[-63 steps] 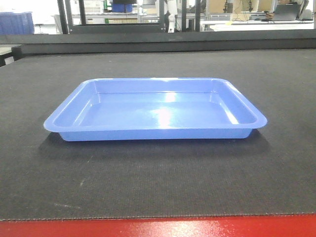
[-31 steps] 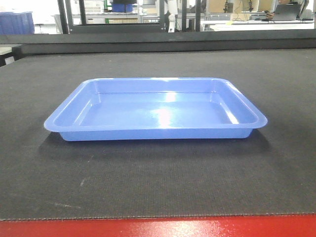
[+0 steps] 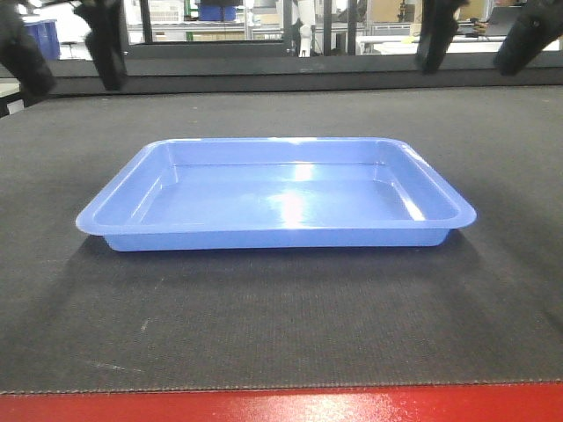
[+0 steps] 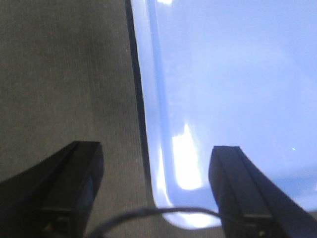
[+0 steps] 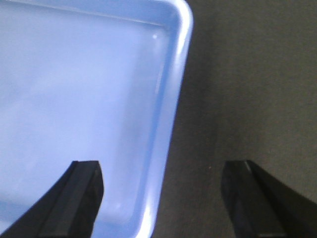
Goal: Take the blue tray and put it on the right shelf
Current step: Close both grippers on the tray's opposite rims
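Note:
The blue tray (image 3: 277,193) lies flat and empty on the dark mat, in the middle of the front view. My left gripper (image 3: 63,48) hangs open above the tray's left end. In the left wrist view the tray's left rim (image 4: 148,124) runs between the open left gripper's (image 4: 157,150) fingers. My right gripper (image 3: 479,40) hangs open above the tray's right end. In the right wrist view the tray (image 5: 74,89) has its right rim between the open right gripper's (image 5: 162,168) fingers. Neither gripper touches the tray. The right shelf is out of view.
The dark mat (image 3: 281,334) covers a table with a red front edge (image 3: 281,406). Behind the table's far edge stand black frame posts (image 3: 145,22) and a dark blue bin (image 3: 218,12), with desks further back.
Both grippers have come down into the top of the front view, open, over the two ends of the tray. The tray has not visibly moved.

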You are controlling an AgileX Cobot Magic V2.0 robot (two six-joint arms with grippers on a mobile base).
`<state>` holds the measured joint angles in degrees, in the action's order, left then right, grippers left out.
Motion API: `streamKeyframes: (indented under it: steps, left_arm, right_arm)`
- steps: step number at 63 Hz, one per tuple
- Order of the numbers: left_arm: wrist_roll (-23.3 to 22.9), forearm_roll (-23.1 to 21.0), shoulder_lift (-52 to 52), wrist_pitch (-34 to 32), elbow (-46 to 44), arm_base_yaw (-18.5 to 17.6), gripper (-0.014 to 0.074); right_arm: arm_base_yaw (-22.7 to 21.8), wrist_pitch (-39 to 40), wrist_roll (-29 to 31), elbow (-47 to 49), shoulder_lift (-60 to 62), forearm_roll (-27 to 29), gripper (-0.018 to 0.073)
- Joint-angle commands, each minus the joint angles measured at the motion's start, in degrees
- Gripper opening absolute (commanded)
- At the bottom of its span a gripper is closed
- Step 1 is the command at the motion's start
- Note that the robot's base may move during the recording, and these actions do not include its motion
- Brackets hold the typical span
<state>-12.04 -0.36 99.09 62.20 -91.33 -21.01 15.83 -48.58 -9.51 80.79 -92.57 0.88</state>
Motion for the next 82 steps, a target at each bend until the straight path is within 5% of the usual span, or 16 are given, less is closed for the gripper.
streamKeyframes:
  steps: [1, 48, 62, 72, 78, 82]
  left_arm:
    - [-1.95, 0.81, 0.63, -0.89, -4.52, -0.42, 0.0370]
    - [-5.82, 0.91, 14.58, -2.04, -6.54, -0.42, 0.0370]
    - [-5.82, 0.36, 14.98, -2.56, -6.54, -0.42, 0.0321]
    - [-5.82, 0.05, 14.98, -3.27, -6.54, -0.42, 0.0110]
    - [-5.82, 0.36, 14.98, -3.42, -6.54, -0.42, -0.0062]
    - [-5.82, 0.36, 14.98, -3.22, -6.67, -0.42, -0.0028]
  right_arm:
    - [-0.07, 1.83, -1.16, 3.16, -0.73, -1.92, 0.0601]
    - [-0.07, 8.71, -1.16, 3.40, -14.78, -1.87, 0.0587]
    - [-0.07, 8.49, -1.16, 3.40, -15.99, -1.83, 0.0314]
    - [0.03, 8.31, -1.16, 3.40, -15.92, -1.80, 0.0053]
    - [0.03, 8.18, -1.16, 3.40, -15.57, -1.76, 0.0057]
    - [0.03, 7.86, -1.16, 3.40, -14.99, -1.76, 0.0057]
